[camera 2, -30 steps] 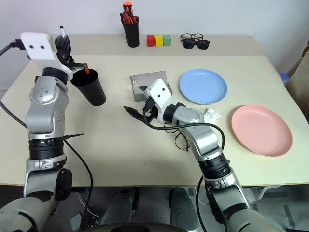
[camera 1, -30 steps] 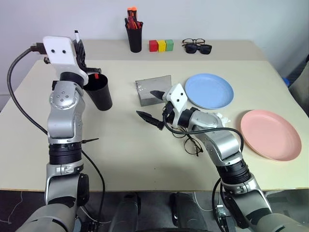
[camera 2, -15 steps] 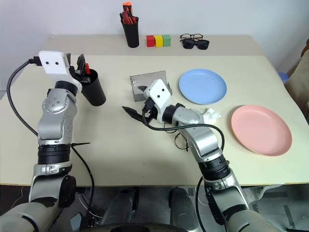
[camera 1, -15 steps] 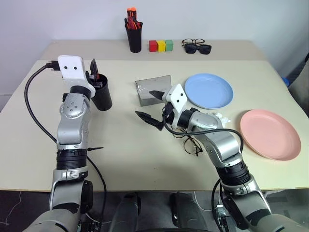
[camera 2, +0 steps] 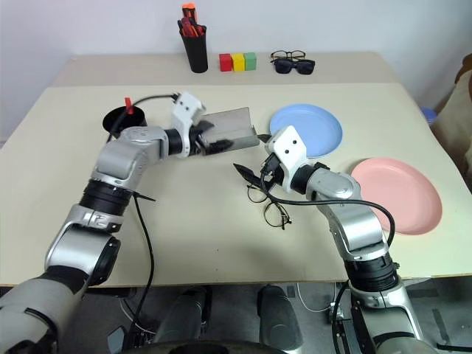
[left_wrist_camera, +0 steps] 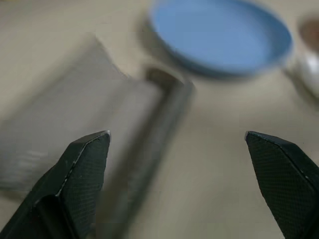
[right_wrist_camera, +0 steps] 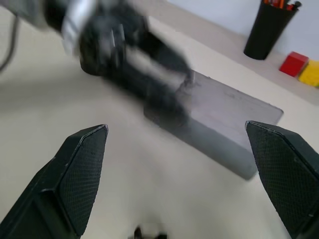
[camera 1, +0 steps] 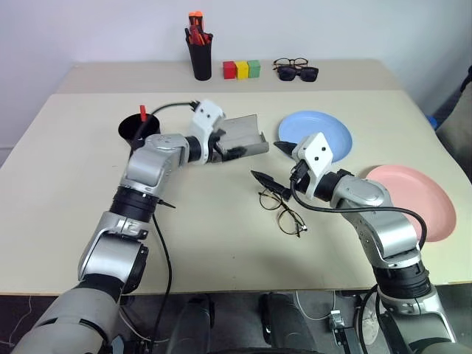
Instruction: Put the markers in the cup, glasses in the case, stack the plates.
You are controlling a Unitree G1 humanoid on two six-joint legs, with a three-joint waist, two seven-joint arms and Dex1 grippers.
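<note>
Currently the grey spectacle case (camera 1: 242,138) lies open at mid-table, lid raised, beside the light blue plate (camera 1: 316,135). The left gripper (camera 1: 227,151) moves above its left end, fingers spread wide, empty. The right gripper (camera 1: 273,164) hovers unclenched, empty, just above the wire-framed glasses (camera 1: 280,211). A red marker (camera 1: 142,112) stands in the black cup (camera 1: 133,128). The pink plate (camera 1: 413,202) lies apart at right.

Left gripper (camera 1: 227,150) at the open case (camera 1: 242,136).
</note>
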